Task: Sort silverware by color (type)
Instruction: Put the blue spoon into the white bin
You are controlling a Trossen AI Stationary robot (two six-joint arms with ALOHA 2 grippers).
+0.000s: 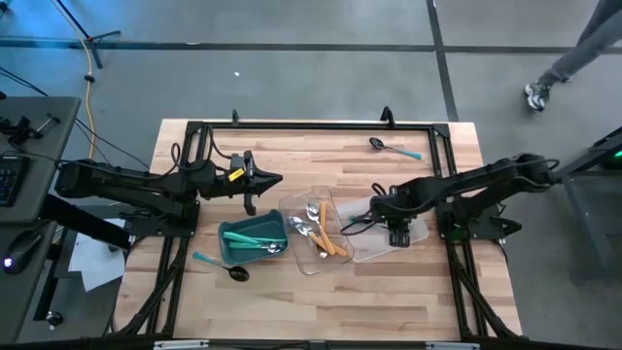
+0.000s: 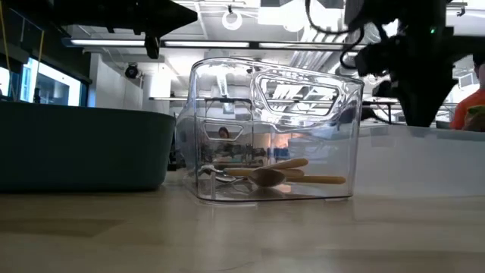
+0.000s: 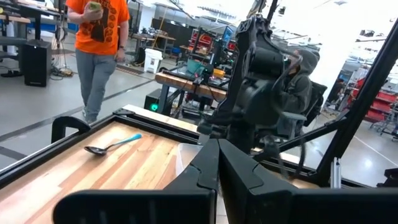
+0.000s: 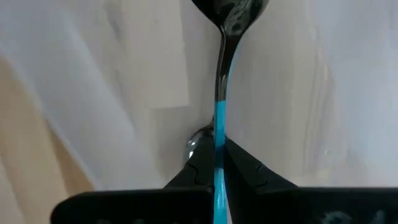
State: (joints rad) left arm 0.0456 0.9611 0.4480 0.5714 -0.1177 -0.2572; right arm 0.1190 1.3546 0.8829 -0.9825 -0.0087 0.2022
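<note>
Between right pincer (image 4: pixel 219 163) fingers, teal-handled black spoon (image 4: pixel 222 74)

A teal bin (image 1: pixel 255 233) beside clear trays (image 1: pixel 309 261) on a table (image 1: pixel 321 301).

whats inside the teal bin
The high view shows teal-handled spoons lying in the teal bin. The count is unclear. In the low view its wall hides the contents.

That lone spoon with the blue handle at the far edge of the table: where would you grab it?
Probably mid-handle, from straight above. The spoon lies flat on bare wood, clear of the trays; its slim handle fits between end effector fingers set across it, while the rounded bowl would likely slip.
</note>
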